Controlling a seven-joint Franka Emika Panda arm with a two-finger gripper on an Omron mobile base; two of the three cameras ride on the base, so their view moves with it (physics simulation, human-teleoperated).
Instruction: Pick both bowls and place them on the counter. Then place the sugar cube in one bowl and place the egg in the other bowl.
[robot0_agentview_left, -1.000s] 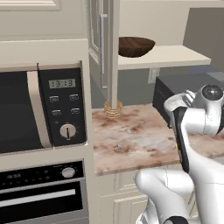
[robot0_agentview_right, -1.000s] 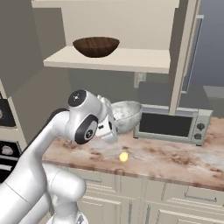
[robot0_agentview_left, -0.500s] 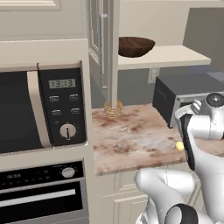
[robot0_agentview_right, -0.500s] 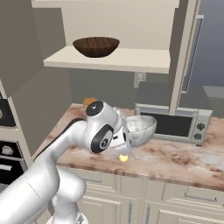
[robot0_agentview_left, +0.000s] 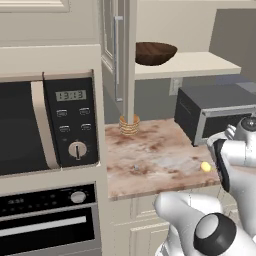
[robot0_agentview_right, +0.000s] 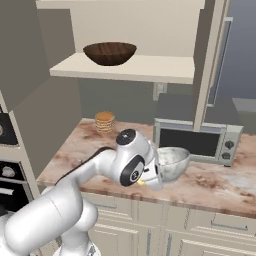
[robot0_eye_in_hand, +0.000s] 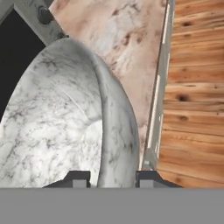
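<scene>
Stretching across the kitchen, the marbled pink-beige counter (robot0_agentview_right: 215, 182) runs below a cream shelf (robot0_agentview_right: 145, 67) and carries most of what I work with. At its far right stands a grey toaster oven (robot0_agentview_right: 197, 140), and a black microwave (robot0_agentview_left: 47, 122) is built in at the left, above an oven (robot0_agentview_left: 47, 220). A tall cabinet door (robot0_agentview_left: 129, 55) hangs open between microwave and shelf.

On the shelf, well above the counter, sits the dark wooden bowl (robot0_agentview_right: 109, 52), upright and untouched.

My claw (robot0_eye_in_hand: 112, 177) is clamped on the rim of the pale marbled bowl (robot0_agentview_right: 172, 162): in the hand view one fingertip (robot0_eye_in_hand: 78, 178) sits inside the bowl's wall and the other outside it, the wall between them. From the right base view the bowl is at the near part of the counter, just in front of the toaster oven and right beside my wrist; whether its base touches the stone or hangs just above it I cannot tell. The hand view also shows the counter's near edge and wood flooring (robot0_eye_in_hand: 194, 87) beyond it.

Toward the far left of the counter stands a short stack of tan pancakes (robot0_agentview_right: 105, 121), at the foot of the open door.

Near the counter's front edge lies the yellow egg (robot0_agentview_left: 205, 166), just beside my forearm in the left base view.

Left of the egg, well apart from it, a tiny grey speck, the sugar cube (robot0_agentview_left: 136, 167), rests on the stone.
</scene>
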